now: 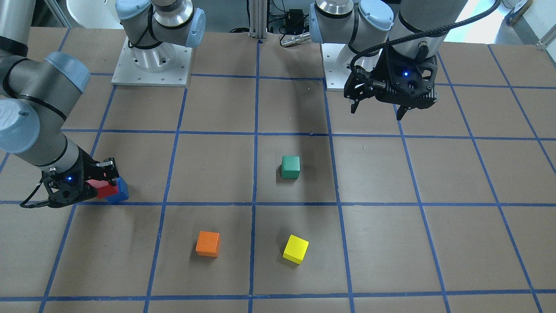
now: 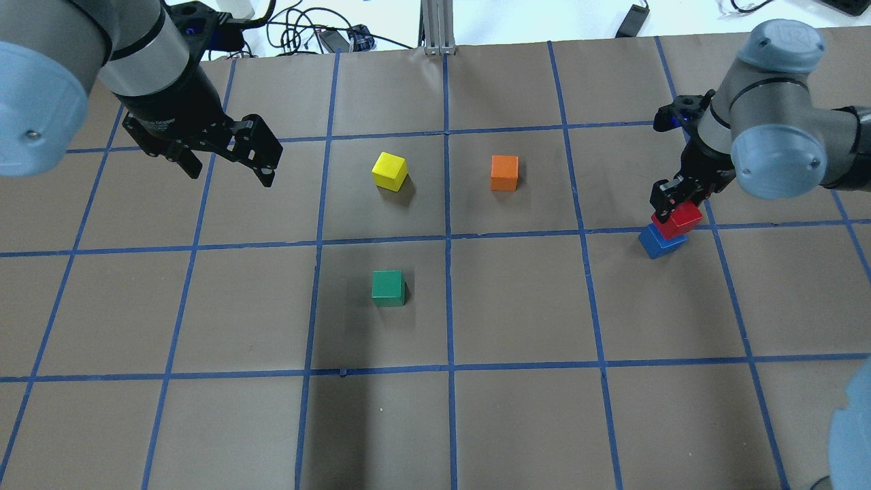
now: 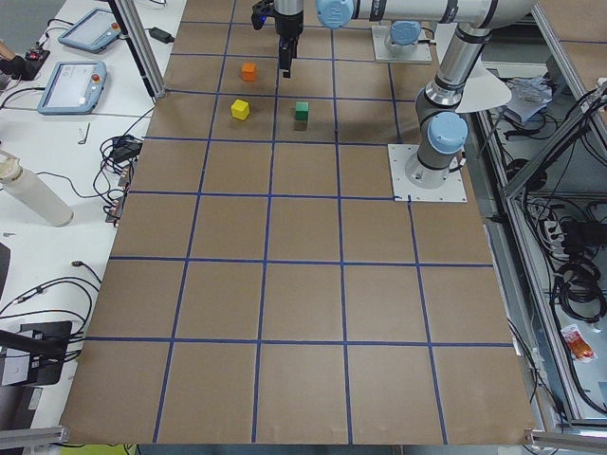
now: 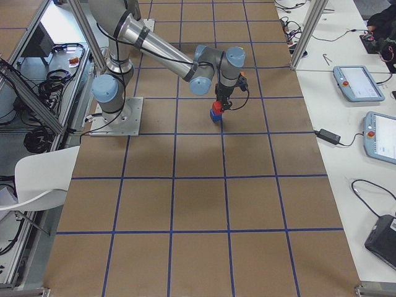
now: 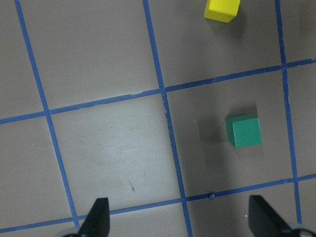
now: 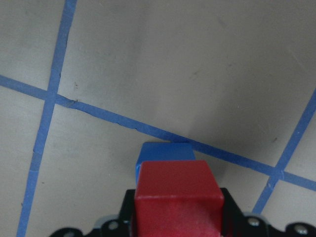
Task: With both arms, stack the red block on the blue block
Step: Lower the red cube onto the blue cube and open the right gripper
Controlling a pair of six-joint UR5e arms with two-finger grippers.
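The red block is on top of the blue block, slightly offset, at the table's right side. My right gripper is shut on the red block from above. The right wrist view shows the red block between the fingers with the blue block just under it. In the front view the red block and blue block sit at the left. My left gripper is open and empty, raised over the far left; its fingertips frame bare table.
A green cube sits near the table's middle, with a yellow cube and an orange cube beyond it. The green cube also shows in the left wrist view. Blue tape lines grid the brown table.
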